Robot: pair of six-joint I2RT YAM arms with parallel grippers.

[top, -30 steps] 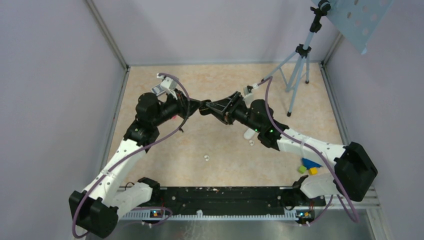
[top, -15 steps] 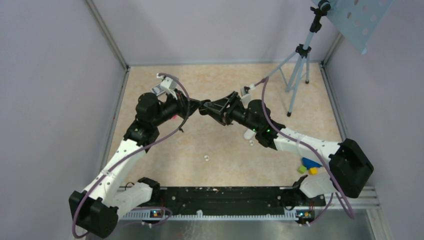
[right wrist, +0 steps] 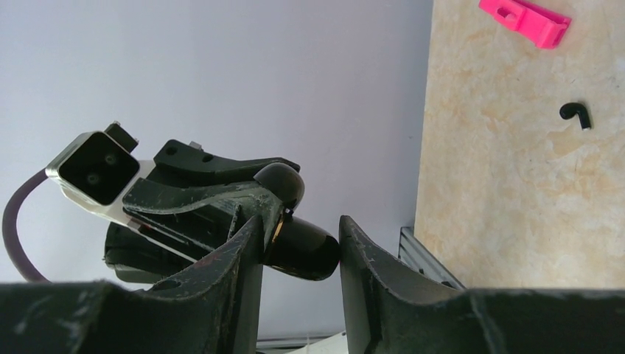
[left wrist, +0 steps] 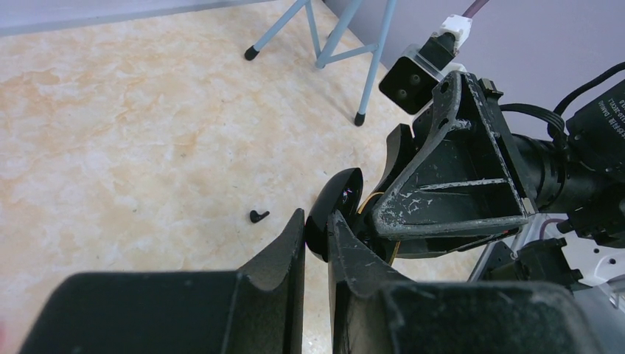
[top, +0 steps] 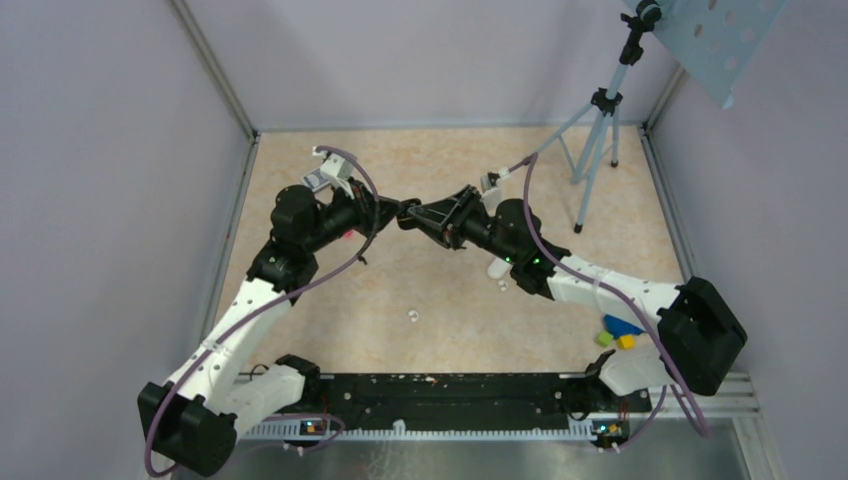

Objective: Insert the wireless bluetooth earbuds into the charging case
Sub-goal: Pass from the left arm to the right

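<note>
Meeting above mid-table, our left gripper (left wrist: 315, 221) and right gripper (right wrist: 301, 228) both pinch what looks like the charging case (left wrist: 340, 193), a glossy black hinged shell spread open for loading; one black earbud (left wrist: 257, 216) lies loose on the table (left wrist: 110, 110) beyond.

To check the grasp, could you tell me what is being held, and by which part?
A small glossy black rounded object, in mid-air between both hands: the left hand pinches one edge at its fingertips, the right hand clamps its rounded body.
</note>
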